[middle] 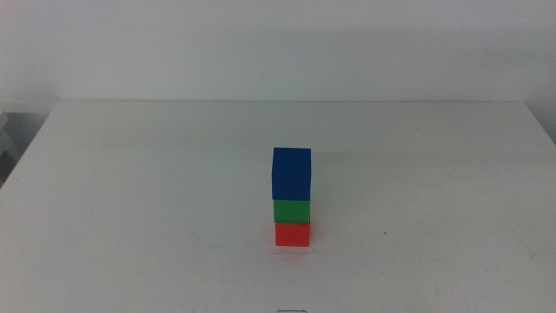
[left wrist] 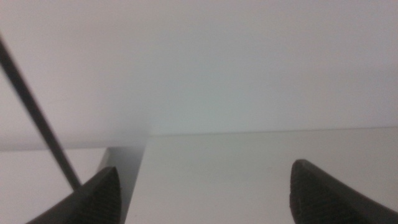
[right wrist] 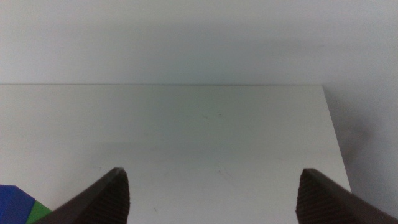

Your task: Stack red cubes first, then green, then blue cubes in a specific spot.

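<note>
The left tool (left wrist: 202, 193) comes first: neither arm shows in the middle view, so it appears to be moving off to its side. Its own camera shows two dark jaws spread wide with nothing between them, released, looking out across pale bench (left wrist: 249, 162) toward a plain wall. A thin dark line, perhaps a cable, crosses one side of that picture; what it is cannot be told.

At the middle of the white bench (middle: 130, 191) stands the finished-looking tower. The red cube (middle: 293, 235) sits on the bench surface at the chosen spot, the green cube (middle: 292, 211) rests directly on top of it, and the blue cube (middle: 291, 174) crowns the two. The faces line up closely, so the column stands upright. That order, red under green under blue, matches what the task asks, and no cube lies loose elsewhere, so the stacking seems complete.

The right tool (right wrist: 214, 196) likewise stays out of the middle view. Its jaws are apart and empty, released, held level over bare bench. At one lower corner of its picture a sliver of blue cube (right wrist: 12, 200) and green cube (right wrist: 38, 207) shows, so it probably waits near the stack, clear of it.
</note>
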Robot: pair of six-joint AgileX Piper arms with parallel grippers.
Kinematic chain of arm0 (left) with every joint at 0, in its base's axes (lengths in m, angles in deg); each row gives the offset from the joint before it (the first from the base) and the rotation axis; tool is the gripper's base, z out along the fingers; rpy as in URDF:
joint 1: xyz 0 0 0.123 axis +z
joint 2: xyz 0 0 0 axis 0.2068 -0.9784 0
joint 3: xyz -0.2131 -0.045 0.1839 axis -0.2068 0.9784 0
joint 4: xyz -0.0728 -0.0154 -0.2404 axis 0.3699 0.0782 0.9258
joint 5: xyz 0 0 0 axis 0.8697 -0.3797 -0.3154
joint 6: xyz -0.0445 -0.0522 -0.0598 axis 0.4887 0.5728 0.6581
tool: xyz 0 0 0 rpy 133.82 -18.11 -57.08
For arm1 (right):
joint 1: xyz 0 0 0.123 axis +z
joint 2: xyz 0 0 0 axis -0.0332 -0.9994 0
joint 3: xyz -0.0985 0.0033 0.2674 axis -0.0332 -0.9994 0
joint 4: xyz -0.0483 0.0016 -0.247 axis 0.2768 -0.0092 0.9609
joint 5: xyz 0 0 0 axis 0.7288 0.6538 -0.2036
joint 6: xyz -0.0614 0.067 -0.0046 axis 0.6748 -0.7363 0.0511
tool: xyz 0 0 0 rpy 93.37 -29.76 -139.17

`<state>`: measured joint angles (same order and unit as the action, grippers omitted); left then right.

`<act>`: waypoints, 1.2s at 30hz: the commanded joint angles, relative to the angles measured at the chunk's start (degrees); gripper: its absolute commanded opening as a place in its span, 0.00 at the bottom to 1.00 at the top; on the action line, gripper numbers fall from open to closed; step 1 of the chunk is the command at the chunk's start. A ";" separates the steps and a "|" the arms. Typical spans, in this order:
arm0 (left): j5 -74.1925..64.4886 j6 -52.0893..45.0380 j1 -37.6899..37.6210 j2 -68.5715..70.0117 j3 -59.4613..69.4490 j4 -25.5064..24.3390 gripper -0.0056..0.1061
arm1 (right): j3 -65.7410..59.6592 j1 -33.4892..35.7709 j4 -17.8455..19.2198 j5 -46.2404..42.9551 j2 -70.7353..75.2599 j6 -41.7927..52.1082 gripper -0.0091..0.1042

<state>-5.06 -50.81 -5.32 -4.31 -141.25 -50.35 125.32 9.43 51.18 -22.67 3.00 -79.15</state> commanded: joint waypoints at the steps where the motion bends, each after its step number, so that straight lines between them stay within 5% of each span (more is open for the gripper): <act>1: 4.49 0.84 1.32 0.83 -0.45 0.62 0.88 | 1.41 -0.35 0.97 -3.47 0.72 0.58 0.75; 19: 8.74 0.84 1.51 5.36 9.43 0.47 0.88 | -4.30 -0.35 0.25 -8.17 4.97 0.58 0.75; 29: 15.09 0.84 1.51 19.63 28.17 0.53 0.88 | -36.87 -0.35 4.43 -35.68 26.39 0.58 0.75; 36: 15.09 0.84 1.51 29.13 38.94 0.53 0.88 | -55.49 -0.40 4.43 -38.13 43.80 0.58 0.75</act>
<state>5.16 -50.81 -3.70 24.30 -102.36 -50.35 71.02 9.38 54.67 -56.02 45.12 -79.15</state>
